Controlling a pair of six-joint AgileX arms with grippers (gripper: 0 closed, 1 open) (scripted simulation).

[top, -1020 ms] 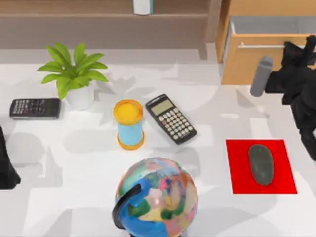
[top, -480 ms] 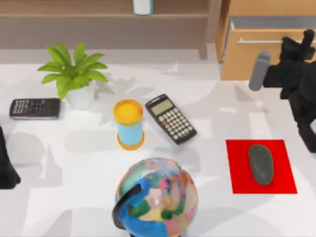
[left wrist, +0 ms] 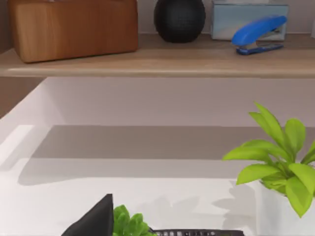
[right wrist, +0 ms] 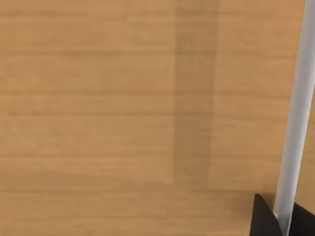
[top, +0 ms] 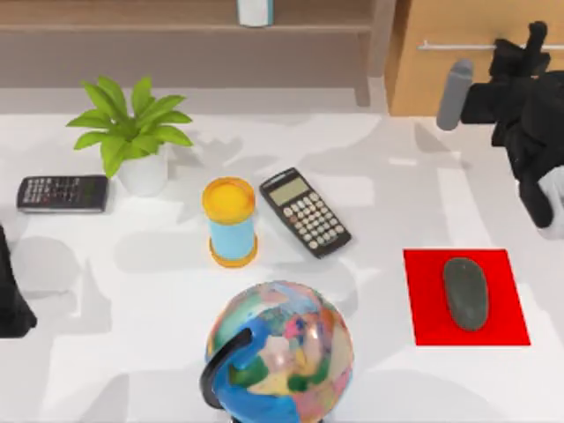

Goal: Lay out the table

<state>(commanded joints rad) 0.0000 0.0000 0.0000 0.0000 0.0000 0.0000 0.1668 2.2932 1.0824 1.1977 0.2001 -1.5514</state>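
The white table (top: pixel 132 291) spans the top view. At its back right stands a light-wood drawer cabinet (top: pixel 423 79) with its drawer front flush. My right gripper (top: pixel 529 46) is at the drawer's white handle bar (top: pixel 458 45). In the right wrist view the handle bar (right wrist: pixel 294 108) runs between two dark fingertips (right wrist: pixel 265 219) against the wooden drawer front (right wrist: pixel 123 108). My left arm (top: pixel 11 300) stays parked at the table's left edge.
On the table are a potted plant (top: pixel 132 132), a dark calculator (top: pixel 62 192), a yellow and blue cup (top: pixel 230 220), a second calculator (top: pixel 305 211), a globe (top: pixel 280 352) and a grey mouse (top: pixel 464 293) on a red mat (top: pixel 423 304). A wooden shelf (top: pixel 176 26) lines the back.
The drawer has slid back into the cabinet and its white inside is out of sight. My right gripper has moved toward the back with the handle. The left arm has not moved.
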